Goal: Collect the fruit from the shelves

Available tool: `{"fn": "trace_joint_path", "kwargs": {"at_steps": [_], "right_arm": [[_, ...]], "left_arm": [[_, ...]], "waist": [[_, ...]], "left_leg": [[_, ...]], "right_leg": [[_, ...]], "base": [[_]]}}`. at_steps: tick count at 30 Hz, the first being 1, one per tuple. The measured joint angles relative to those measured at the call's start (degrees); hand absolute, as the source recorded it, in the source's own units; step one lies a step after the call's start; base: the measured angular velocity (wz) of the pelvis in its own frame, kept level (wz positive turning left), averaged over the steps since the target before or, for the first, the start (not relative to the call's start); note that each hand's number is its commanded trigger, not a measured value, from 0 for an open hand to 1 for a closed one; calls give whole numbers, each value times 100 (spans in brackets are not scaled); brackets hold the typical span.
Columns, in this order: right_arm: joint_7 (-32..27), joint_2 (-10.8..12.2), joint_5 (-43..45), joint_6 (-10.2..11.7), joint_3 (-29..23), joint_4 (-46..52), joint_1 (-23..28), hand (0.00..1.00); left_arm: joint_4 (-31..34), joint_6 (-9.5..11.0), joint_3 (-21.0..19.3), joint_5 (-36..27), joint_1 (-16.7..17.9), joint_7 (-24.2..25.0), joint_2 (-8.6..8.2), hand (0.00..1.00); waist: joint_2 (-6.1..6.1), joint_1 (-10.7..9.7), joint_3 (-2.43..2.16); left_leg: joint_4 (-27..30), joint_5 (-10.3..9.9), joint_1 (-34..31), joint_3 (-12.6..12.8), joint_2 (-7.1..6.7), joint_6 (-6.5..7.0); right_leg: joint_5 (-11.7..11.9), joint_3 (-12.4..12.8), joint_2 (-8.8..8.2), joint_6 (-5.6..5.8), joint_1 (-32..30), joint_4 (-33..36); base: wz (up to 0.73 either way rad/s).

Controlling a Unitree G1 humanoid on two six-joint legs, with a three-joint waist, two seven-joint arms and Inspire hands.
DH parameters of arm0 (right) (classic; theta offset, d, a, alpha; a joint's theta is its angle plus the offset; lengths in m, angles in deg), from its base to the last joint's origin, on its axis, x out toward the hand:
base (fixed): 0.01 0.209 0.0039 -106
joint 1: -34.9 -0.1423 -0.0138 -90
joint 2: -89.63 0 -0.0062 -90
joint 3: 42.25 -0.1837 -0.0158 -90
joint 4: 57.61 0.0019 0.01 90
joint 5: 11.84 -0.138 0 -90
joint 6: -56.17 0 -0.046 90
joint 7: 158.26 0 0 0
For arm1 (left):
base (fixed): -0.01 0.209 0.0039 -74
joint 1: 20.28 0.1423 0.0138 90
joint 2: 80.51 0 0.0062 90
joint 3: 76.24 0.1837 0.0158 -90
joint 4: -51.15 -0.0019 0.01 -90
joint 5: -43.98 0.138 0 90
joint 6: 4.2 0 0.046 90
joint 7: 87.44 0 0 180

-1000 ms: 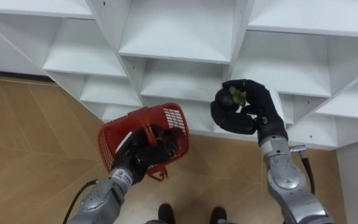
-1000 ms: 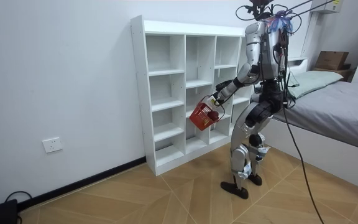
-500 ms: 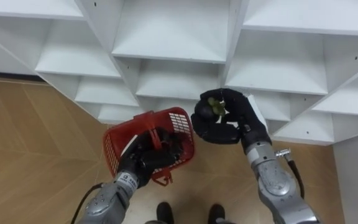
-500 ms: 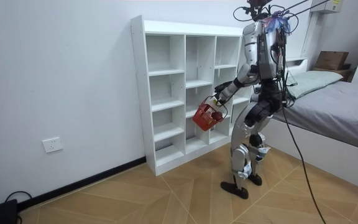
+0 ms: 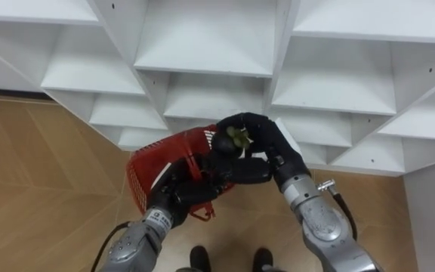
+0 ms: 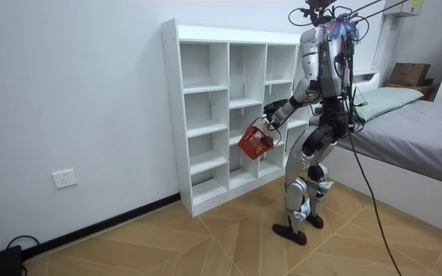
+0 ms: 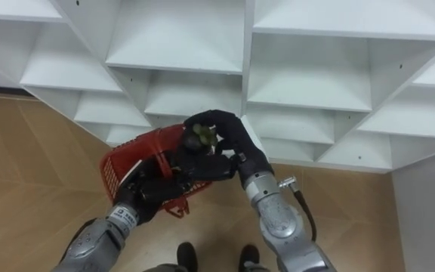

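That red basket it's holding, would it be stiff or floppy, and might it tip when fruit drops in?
Probably stiff: the red basket holds its boxy shape with latticed walls, though held tilted by the left hand. Likely light, since one hand carries it. It may swing a little when the right hand drops the dark fruit in.
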Motion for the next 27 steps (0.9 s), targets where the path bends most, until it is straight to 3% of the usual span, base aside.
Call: {"fn": "trace_joint_path", "kwargs": {"at_steps": [10, 11, 12, 13, 14, 15, 18, 27], "right_arm": [[117, -2, 5, -17, 21, 5, 0, 100], [117, -2, 5, -17, 22, 6, 0, 93], [117, -2, 5, -18, 21, 8, 0, 73], [117, -2, 4, -17, 21, 14, 0, 69], [116, -2, 4, -17, 21, 22, 0, 55], [115, -2, -1, -17, 21, 30, 0, 31], [111, -1, -31, -17, 13, 37, 0, 1], [107, -1, -96, -15, 18, 109, 0, 0]], "left_arm": [[0, -1, 24, 11, 30, -1, -73, 100], [0, -1, 27, 11, 37, -1, -72, 100], [0, -1, 33, 11, 38, -1, -72, 100], [-1, -1, 50, 12, 38, -1, -71, 100], [0, -1, 61, 12, 38, -1, -72, 100], [0, -1, 72, 11, 37, -1, -71, 100], [-2, -1, 98, -36, 38, -1, -62, 100], [-11, -1, 100, -42, 40, -1, -53, 100]], "waist": [[24, 140, 5], [28, 141, 5], [30, 142, 6], [34, 139, 6], [38, 138, 5], [44, 143, 5], [60, 139, 6], [71, 135, 7]], "left_leg": [[-31, -1, -13, -4, -7, -2], [-31, -1, -15, -4, -7, -2], [-31, -1, -16, -5, -7, -2], [-31, -2, -16, -5, -7, -2], [-31, -2, -16, -5, -7, -2], [-29, -2, -15, -5, -6, -2], [-27, -2, -13, -5, -4, -2], [-28, -1, -6, -3, -4, -2]], "right_leg": [[-6, -8, 1, 1, -5, -13], [-6, -11, 0, 1, -2, -11], [-6, -12, -1, 1, -2, -11], [-6, -12, -1, 2, -2, -12], [-7, -12, -1, 2, -2, -12], [-7, -15, -1, 2, -2, -14], [-8, -14, -2, 0, -7, -18], [-11, -5, -2, -4, -15, -10]], "base": [[0], [0], [0], [0], [0], [0], [0], [0]]}}
